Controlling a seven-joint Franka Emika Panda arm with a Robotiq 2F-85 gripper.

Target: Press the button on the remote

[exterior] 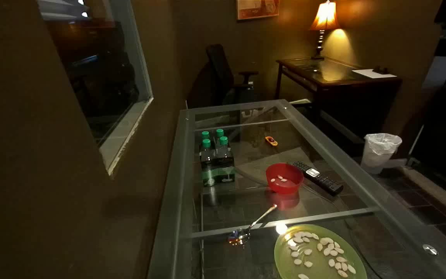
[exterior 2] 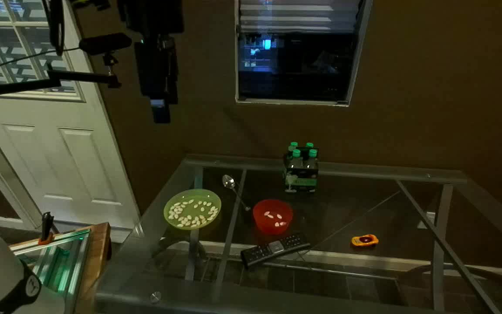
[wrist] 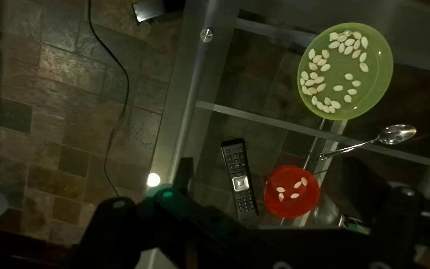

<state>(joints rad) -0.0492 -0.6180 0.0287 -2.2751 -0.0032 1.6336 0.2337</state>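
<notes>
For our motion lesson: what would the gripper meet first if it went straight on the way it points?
Pointing down, the gripper likely meets the glass tabletop, though depth is unclear: the remote or green plate could come first.

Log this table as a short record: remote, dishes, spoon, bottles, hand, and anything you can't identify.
Remote: black, face up on the glass table, beside the red bowl, a gap between them in the wrist view
Red bowl: five pale seeds inside
Green plate: many more pale seeds
Spoon: on the table, handle end towards the red bowl, apart from it
Bottles: four, green-capped, upright in a carrier
Hand: open, raised above the table, not touching the remote
Unidentified: small orange item
</notes>
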